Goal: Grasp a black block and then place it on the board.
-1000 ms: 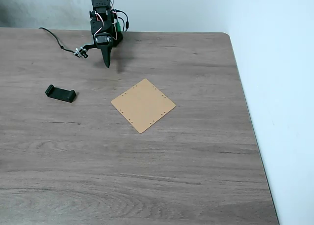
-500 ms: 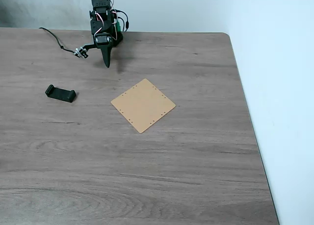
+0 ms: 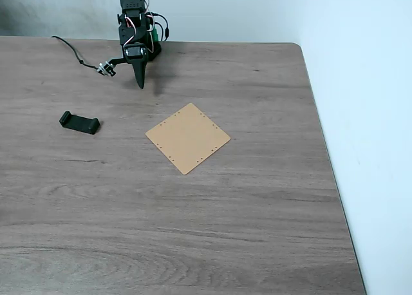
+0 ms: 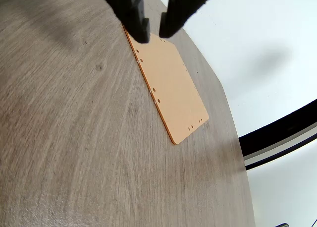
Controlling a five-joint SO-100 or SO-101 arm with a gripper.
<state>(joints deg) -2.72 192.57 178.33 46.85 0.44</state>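
Gripper [image 3: 141,84], empty with fingers narrowly parted, near the worktop's far edge; black block [image 3: 80,122] lies down-left in the fixed view (long axis roughly crosswise), well left of the board [image 3: 187,138].

Below our gripper [image 4: 154,36] fingers [image 4: 140,26], we see bare table [image 3: 257,211]; only the flat board [image 3: 188,138] lies ahead, the black block [image 3: 79,122] well aside.
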